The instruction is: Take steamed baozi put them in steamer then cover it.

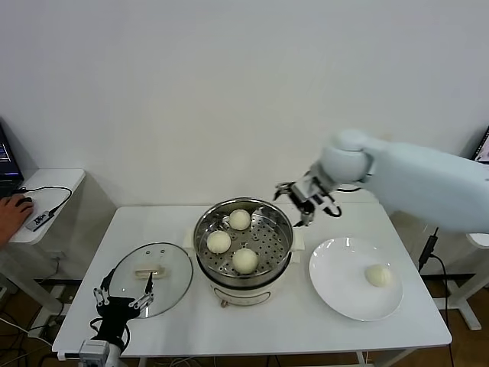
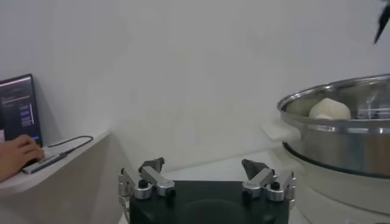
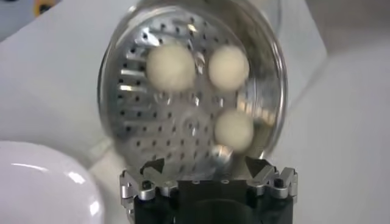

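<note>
Now three steamed baozi [image 1: 239, 219] sit spaced apart on the perforated tray of the steamer [image 1: 283, 249], leaving room for the last one [image 1: 377, 275], which waits alone on the white plate [image 1: 336, 290] to the steamer's right. Released and empty, the right gripper [image 1: 303, 200] hovers above the pot's far right rim. Beside the cover [image 1: 172, 279], which lies flat on the counter [image 1: 267, 325] clear of the pot's mouth, the left gripper [image 1: 122, 300] hovers with jaws spread, well placed to lift it later.

Left claw [image 2: 204, 173] spread empty, steamer [image 2: 341, 131] beside it, three baozi [image 2: 329, 109] inside
</note>
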Robot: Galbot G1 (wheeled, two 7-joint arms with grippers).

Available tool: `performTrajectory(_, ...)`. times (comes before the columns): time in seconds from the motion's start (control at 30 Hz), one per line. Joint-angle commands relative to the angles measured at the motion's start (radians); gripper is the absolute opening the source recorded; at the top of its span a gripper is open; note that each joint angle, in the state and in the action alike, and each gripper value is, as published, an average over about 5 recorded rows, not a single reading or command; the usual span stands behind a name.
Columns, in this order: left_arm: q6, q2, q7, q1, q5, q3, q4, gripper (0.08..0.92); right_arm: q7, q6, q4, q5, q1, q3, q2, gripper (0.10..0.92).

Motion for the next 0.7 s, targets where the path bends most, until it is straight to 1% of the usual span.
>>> performTrajectory(0.03,-0.002,0.013,0.003,-0.006,-0.024,0.004,0.003,0.823,-0.015,-0.173,0.072,0.007,-0.163,0.066,-0.339,0.823)
performTrajectory(0.2,-0.002,0.028,0.007,-0.011,-0.023,0.008,0.009,0.823,-0.017,-0.14,0.045,-0.083,-0.387,0.228,-0.411,0.823)
performTrajectory(0.33,-0.002,0.028,0.01,-0.01,-0.02,0.011,0.012,0.823,-0.027,-0.113,-0.009,-0.18,-0.641,0.435,-0.432,0.823)
performTrajectory(0.47,-0.001,0.029,0.012,-0.007,-0.015,0.014,0.012,0.823,-0.036,-0.07,-0.084,-0.257,-0.805,0.587,-0.41,0.823)
performTrajectory(0.7,0.001,0.031,0.012,-0.005,-0.014,0.012,0.015,0.823,-0.033,-0.023,-0.217,-0.329,-0.855,0.632,-0.315,0.823)
